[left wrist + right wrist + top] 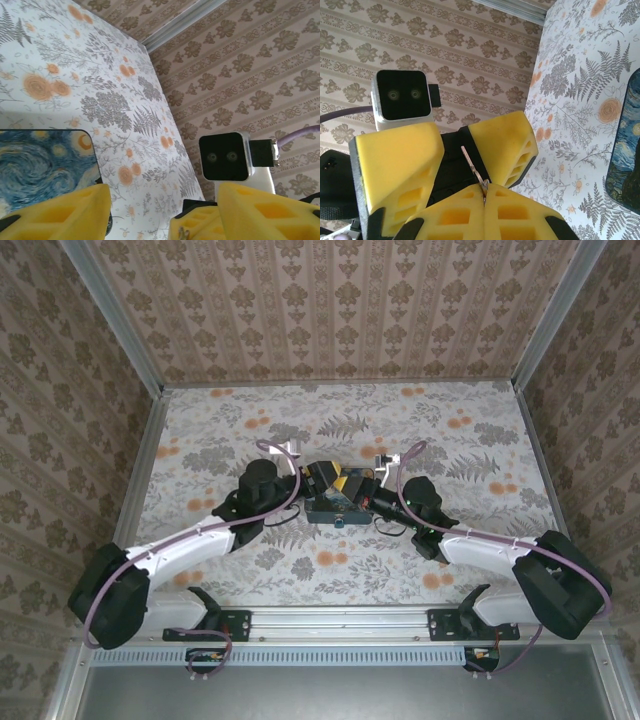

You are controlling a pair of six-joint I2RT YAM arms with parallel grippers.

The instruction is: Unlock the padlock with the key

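Going by size, table (450,430) first: flat, printed with grey ferns and orange flowers, boxed in by damask-papered walls (330,300). Left arm (190,550) and right arm (480,545) come in from the bottom of the top frame, black links, white shells, purple cables. They meet at frame centre.

Under that meeting point sits the tin (335,510): rectangular, rounded corners, blue swirl paint. Top view gives its near side, parts of its lid and its far right corner. Left wrist view has one corner at lower left. Right wrist view has a sliver cut off at the right edge.

Left claw (456,152): blocky yellow fingers with ribbed cutouts, standing apart, dark gap between them. Can't tell whether anything sits in that gap.

Right claw (484,194): fingers pressed together at bottom centre of its own view, clamped on the key (471,165). Key is a thin silvery blade sticking up toward the left claw's gap. Top view is too coarse to resolve it.

Padlock: small, on the tin's near edge in the top view. The spot where the claws meet above the tin is tiny in the top view and blocked by yellow fingers in the wrist views.
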